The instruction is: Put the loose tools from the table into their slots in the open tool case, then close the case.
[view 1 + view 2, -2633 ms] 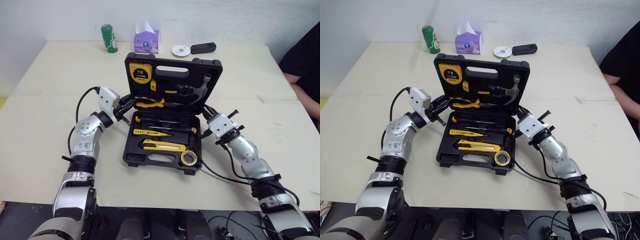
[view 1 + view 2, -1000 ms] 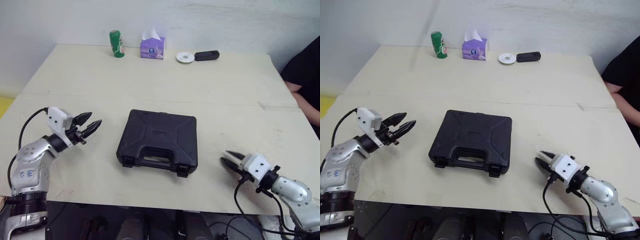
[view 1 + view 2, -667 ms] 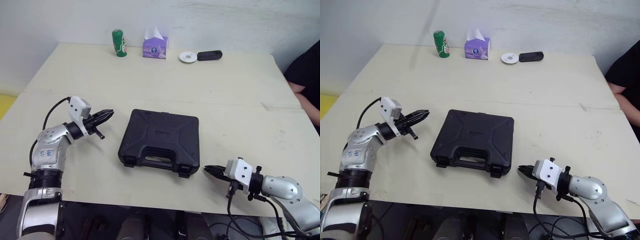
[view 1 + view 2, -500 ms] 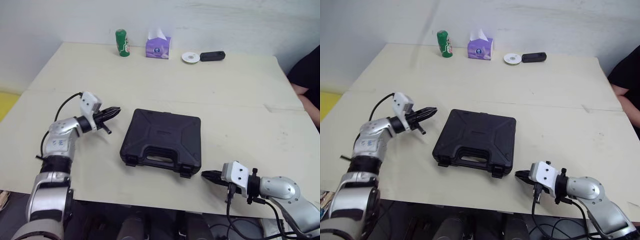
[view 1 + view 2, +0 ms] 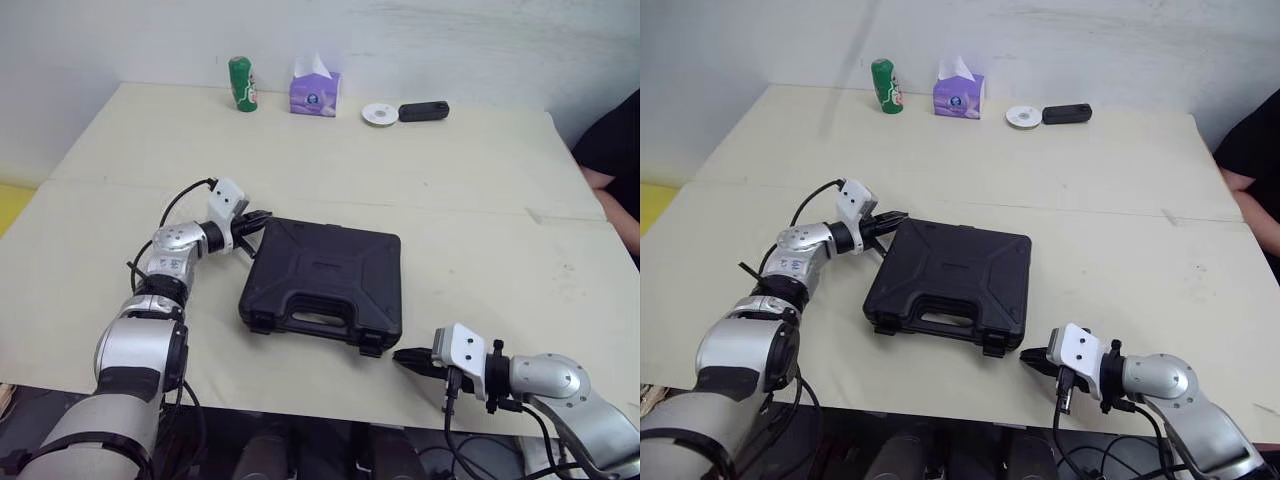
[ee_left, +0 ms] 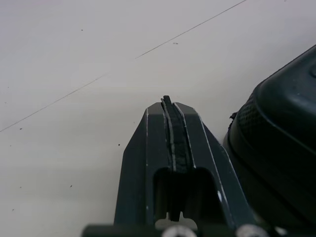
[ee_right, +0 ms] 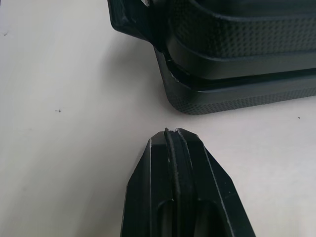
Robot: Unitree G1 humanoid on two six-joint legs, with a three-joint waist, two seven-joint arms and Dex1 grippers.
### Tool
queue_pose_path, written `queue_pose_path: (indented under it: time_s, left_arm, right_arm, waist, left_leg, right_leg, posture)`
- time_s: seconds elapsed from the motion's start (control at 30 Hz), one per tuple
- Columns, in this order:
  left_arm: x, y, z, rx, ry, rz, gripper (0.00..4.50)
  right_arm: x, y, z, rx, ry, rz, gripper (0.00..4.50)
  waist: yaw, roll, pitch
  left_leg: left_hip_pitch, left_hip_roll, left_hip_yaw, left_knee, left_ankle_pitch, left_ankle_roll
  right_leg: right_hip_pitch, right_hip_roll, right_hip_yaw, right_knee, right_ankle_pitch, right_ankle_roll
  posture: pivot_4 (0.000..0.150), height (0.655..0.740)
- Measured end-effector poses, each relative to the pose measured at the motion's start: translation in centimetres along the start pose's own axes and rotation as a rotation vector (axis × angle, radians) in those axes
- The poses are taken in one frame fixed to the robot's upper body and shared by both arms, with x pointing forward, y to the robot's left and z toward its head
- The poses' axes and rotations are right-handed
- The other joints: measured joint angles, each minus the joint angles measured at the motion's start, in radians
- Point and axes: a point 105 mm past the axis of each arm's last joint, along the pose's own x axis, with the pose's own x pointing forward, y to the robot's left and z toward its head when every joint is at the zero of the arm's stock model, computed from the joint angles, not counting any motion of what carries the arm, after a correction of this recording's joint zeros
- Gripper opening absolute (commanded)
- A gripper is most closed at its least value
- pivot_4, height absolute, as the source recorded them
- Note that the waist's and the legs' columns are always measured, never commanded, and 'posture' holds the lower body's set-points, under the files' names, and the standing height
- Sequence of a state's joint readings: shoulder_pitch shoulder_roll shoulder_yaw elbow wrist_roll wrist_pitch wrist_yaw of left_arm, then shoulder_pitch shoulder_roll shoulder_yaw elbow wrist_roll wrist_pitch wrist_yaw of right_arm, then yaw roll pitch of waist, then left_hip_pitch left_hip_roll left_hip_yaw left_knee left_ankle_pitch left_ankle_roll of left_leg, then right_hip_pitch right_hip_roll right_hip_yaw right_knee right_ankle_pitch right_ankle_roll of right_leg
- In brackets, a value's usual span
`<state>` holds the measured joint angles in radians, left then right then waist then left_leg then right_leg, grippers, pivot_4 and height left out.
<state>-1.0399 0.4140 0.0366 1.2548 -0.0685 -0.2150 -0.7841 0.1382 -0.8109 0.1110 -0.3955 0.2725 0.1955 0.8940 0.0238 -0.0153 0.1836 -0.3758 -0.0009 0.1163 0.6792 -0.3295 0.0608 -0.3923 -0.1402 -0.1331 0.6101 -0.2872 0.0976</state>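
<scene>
The case (image 5: 322,282) that stood open moments ago now lies closed mid-table (image 5: 480,180) — packing looks done — and both hands have moved in, left hand (image 5: 262,216) clenched empty at its far left corner, right hand (image 5: 402,356) clenched empty beside its near right corner.

The tool case (image 5: 322,283), open 2.6 s earlier, now lies closed. The left gripper (image 5: 262,217), formerly spread and well clear, has drawn in with fingers pressed together, a case corner just beside its tips. The right gripper (image 5: 402,357) has likewise closed, and the case's near corner lies just ahead of its tips.
</scene>
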Motion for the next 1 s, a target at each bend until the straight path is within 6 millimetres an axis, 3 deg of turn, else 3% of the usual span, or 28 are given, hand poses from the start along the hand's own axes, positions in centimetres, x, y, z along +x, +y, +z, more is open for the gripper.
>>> queue_pose_path:
  time_s: [0.3,0.7,0.83,1.0]
  left_arm:
    - [-0.5,-0.8,0.3,-0.015,-0.025,-0.114,0.03]
    - [-3.4,-1.0,-0.2,0.022,-0.095,-0.188,0.03]
    - [-4.3,-1.7,-0.7,0.019,-0.119,-0.22,0.03]
    - [-5.1,-3.2,-1.0,-0.002,-0.145,-0.279,0.03]
  right_arm:
    - [0.7,-0.1,0.2,0.041,-0.034,-0.022,0.0]
    - [0.7,-0.5,0.0,0.106,-0.065,-0.058,0.0]
    - [0.1,-1.6,-0.4,0.107,-0.051,-0.093,0.0]
    - [-0.9,-4.6,-0.9,0.086,-0.036,-0.21,0.0]
  waist:
    - [-0.005,-0.003,-0.001]
    - [-0.023,-0.004,-0.001]
    - [-0.021,-0.004,-0.001]
    - [-0.01,-0.003,-0.001]
  left_leg:
    - [0.0,0.0,0.0,0.0,0.0,-0.001]
    - [0.0,0.0,0.0,0.0,-0.002,-0.002]
    - [0.0,-0.003,-0.001,0.0,-0.004,-0.004]
    - [0.0,-0.005,-0.001,0.002,-0.005,-0.001]
  right_leg:
    - [0.0,0.0,0.0,-0.002,0.0,0.0]
    - [0.0,-0.002,0.0,-0.001,0.0,0.0]
    - [0.0,-0.004,0.0,-0.002,0.001,0.001]
    - [0.001,-0.007,0.001,-0.003,0.002,0.004]
  posture:
    - [0.15,0.74]
    - [0.15,0.74]
    - [0.15,0.74]
    - [0.15,0.74]
